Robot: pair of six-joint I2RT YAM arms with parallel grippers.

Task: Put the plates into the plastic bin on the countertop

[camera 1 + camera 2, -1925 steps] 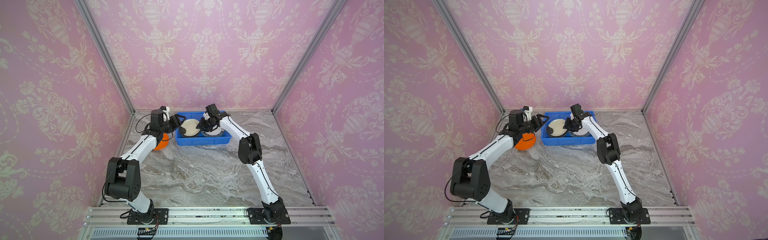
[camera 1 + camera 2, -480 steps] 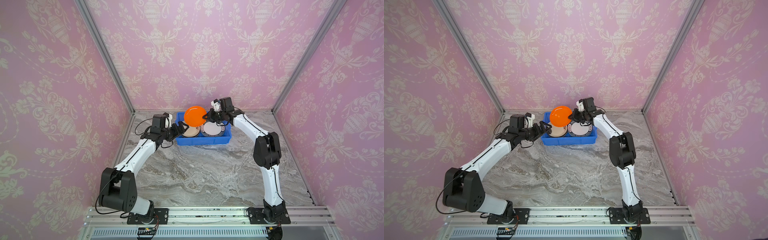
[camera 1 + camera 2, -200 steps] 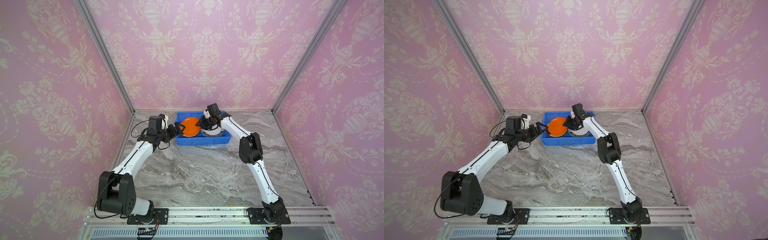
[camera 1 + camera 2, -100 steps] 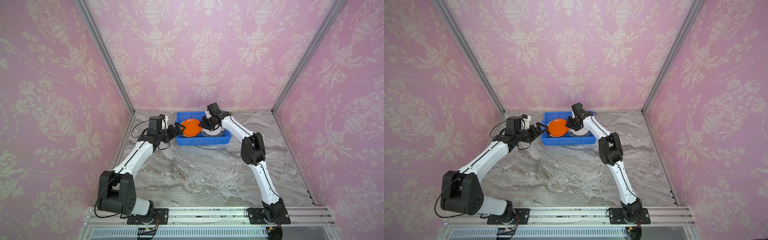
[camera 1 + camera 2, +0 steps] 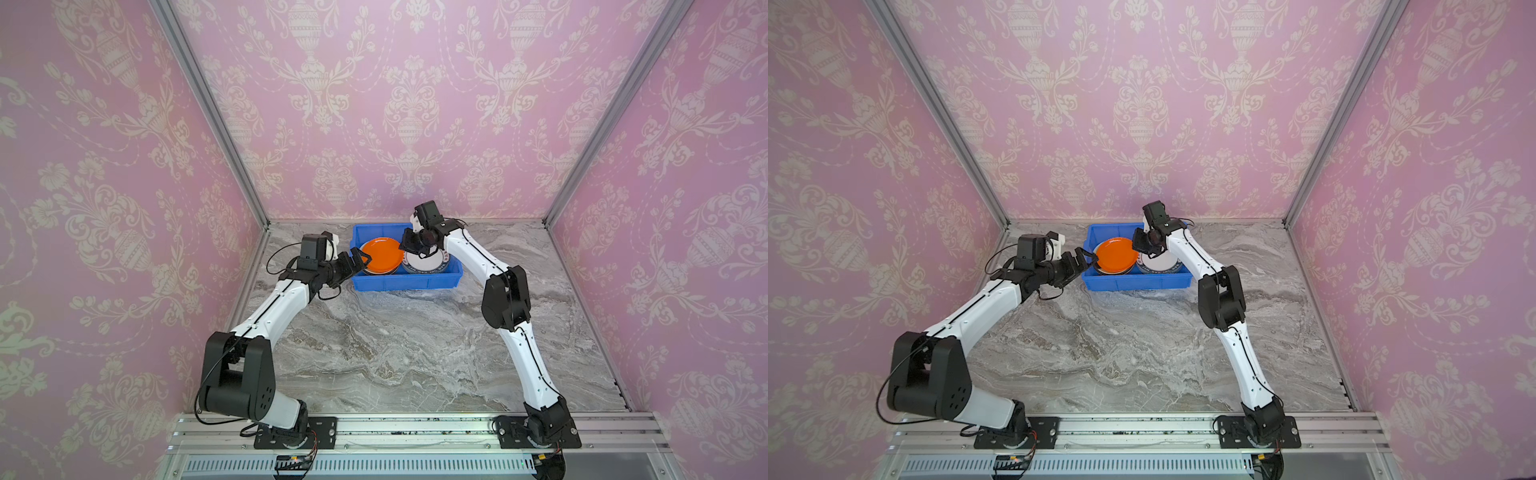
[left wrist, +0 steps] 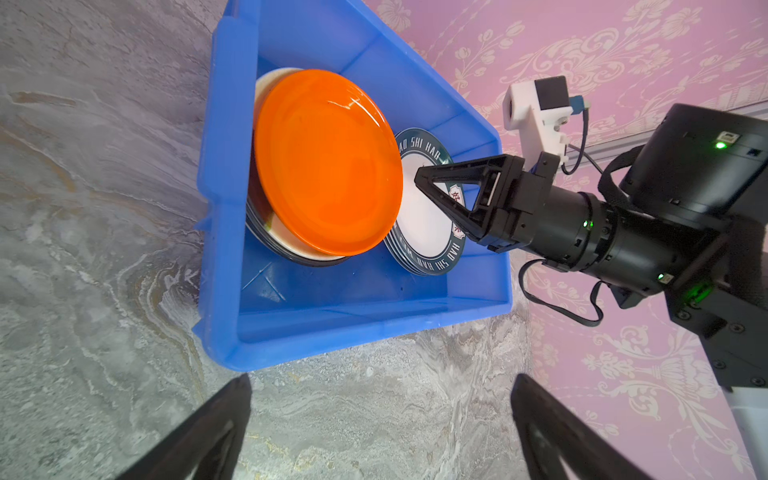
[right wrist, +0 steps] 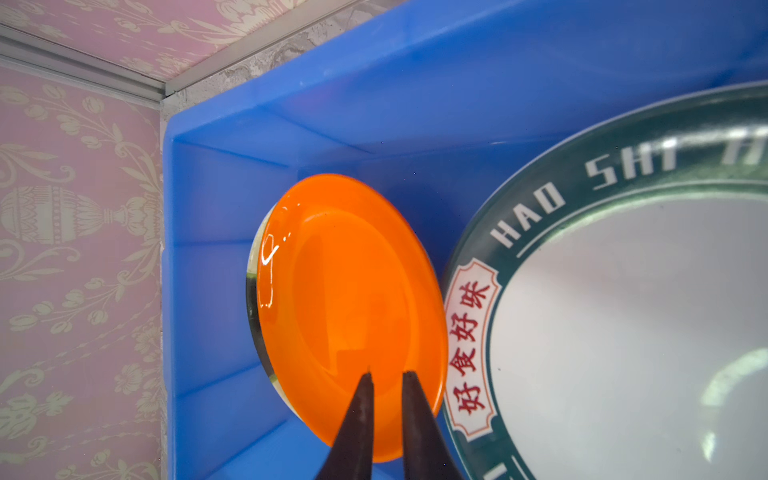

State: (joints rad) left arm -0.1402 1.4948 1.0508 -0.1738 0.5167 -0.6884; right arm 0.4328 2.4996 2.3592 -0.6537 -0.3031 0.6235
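teal-rimmed plate (image 7: 615, 332) (image 6: 422, 216), rim lettering: white capitals are reading "HAO SHI", then blurring away in the right wrist view.
cartouche (image 7: 471, 349) on that rim: red characters are reading 好食好味.
left wrist view, same rim: "HAO SHI HAO" is showing.

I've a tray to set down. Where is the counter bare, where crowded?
Bare: the wide countertop in front of the plastic bin; also from bin to right wall. Crowded: the bin, with the orange plate, teal-rimmed plates, left gripper and right gripper at it.
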